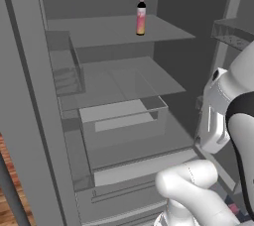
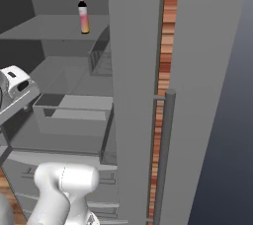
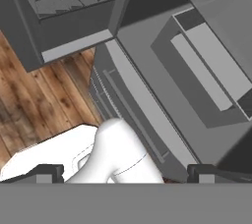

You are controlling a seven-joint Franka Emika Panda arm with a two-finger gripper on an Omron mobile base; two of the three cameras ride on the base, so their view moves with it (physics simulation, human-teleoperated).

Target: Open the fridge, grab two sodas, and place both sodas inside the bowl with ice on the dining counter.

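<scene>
The fridge (image 1: 124,84) stands with both doors swung wide, grey shelves showing. One soda (image 1: 141,18), a slim pink-orange bottle with a black cap, stands upright on the top shelf, and it shows in the right base view too as the soda (image 2: 83,17). My gripper (image 3: 125,173) is open, its dark fingertips (image 3: 49,171) far apart with nothing between them. It hangs low before the fridge, well below the bottle, and looks down at the lower drawers. The bowl and the dining counter are out of view.
The left door (image 1: 30,96) and right door (image 2: 136,95) with its bar handle (image 2: 165,155) flank the opening. Door bins (image 2: 101,56) jut inward. A pale crisper drawer (image 1: 124,116) sits mid-fridge. Wooden floor (image 3: 44,95) lies below.
</scene>
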